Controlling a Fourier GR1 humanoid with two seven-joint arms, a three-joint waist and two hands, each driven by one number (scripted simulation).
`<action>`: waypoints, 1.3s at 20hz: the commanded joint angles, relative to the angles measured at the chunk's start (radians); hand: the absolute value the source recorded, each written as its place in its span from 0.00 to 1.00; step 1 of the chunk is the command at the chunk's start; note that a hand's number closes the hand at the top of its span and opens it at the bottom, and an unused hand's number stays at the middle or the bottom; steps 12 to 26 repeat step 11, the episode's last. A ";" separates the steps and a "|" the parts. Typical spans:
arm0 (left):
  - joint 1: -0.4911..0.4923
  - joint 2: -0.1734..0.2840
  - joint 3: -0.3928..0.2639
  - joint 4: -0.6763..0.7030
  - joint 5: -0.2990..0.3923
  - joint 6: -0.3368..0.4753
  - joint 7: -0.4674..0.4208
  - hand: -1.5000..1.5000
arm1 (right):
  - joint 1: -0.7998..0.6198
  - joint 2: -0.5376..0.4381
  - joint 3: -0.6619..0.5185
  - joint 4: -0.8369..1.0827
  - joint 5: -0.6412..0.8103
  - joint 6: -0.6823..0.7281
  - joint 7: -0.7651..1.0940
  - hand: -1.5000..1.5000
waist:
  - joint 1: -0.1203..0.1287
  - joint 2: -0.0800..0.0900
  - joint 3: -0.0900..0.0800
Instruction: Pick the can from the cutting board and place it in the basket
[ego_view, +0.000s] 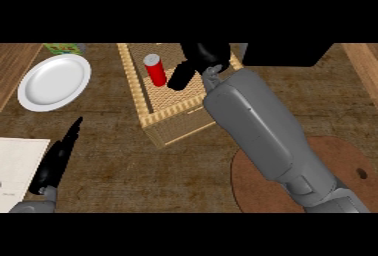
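Inside the basket (171, 125), the can (155, 70) stands beside the open right robot hand (193, 62); left robot hand (55, 160) open.

My view falls on a dark brown wooden counter (148, 165) with a mottled grain. Lighter wooden strips run along its far left (15, 65) and far right (365, 65) edges. A white plate (53, 82) sits at the upper left, a pale sheet (18, 165) at the lower left.
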 joint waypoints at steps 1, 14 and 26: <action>0.042 -0.017 -0.003 -0.042 -0.010 0.014 0.005 0.50 | 0.000 0.020 -0.060 -0.006 0.008 -0.080 -0.029 0.00 | -0.007 -0.004 0.000; 0.027 0.013 0.030 -0.003 0.001 -0.019 -0.009 0.50 | 0.081 -0.060 -0.237 -0.094 -0.069 -0.187 0.096 0.00 | -0.024 -0.009 0.001; 0.027 0.013 0.030 -0.003 0.001 -0.019 -0.009 0.50 | 0.081 -0.060 -0.237 -0.094 -0.069 -0.187 0.096 0.00 | -0.024 -0.009 0.001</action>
